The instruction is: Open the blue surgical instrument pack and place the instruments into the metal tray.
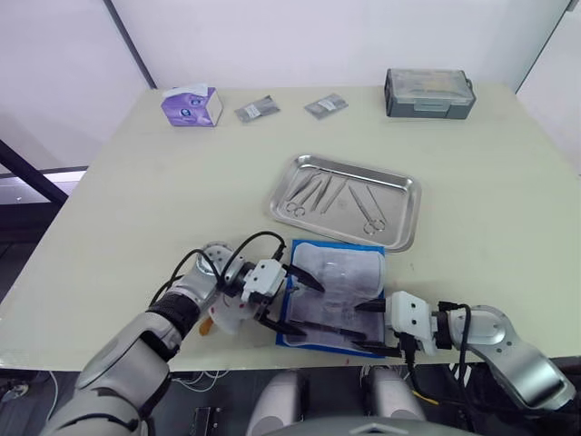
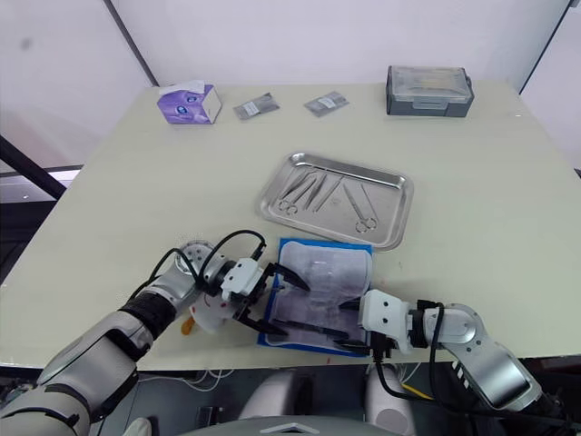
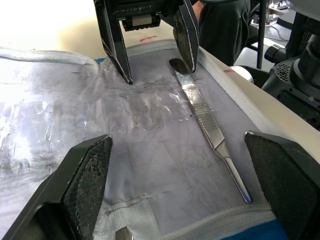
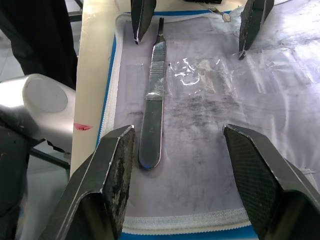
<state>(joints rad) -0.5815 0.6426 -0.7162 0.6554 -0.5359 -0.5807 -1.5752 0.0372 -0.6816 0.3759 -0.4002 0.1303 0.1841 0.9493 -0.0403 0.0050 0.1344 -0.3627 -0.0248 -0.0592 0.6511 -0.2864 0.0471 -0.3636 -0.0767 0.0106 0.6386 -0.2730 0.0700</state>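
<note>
The blue pack (image 1: 334, 292) lies opened flat at the near edge of the table (image 1: 136, 209), its pale lining up, just on the near side of the metal tray (image 1: 399, 195). One slim silvery tool (image 4: 154, 107), a flat handle with a ribbed grip, is left on the lining along the pack's near edge, partly on a crinkled clear film. The other instruments (image 1: 331, 195), among them scissors with ring handles, already lie in the tray, so the job looks almost finished.

The left gripper (image 1: 286, 300) hangs over the pack's left end and the right gripper (image 1: 372, 327) over its right end, pointing toward each other. The left one has its fingers spread wide with nothing held between them; the right one's are partly closed. The right gripper's fingers straddle the handle's blunt end, which suggests it is lining up to pinch it; the left one's fingers sit to either side of the handle's narrow end.

At the far edge of the table sit a purple tissue box (image 1: 191, 105), two small grey packets (image 1: 257, 110) and a grey lidded box (image 1: 428, 93), all well apart from the work.
</note>
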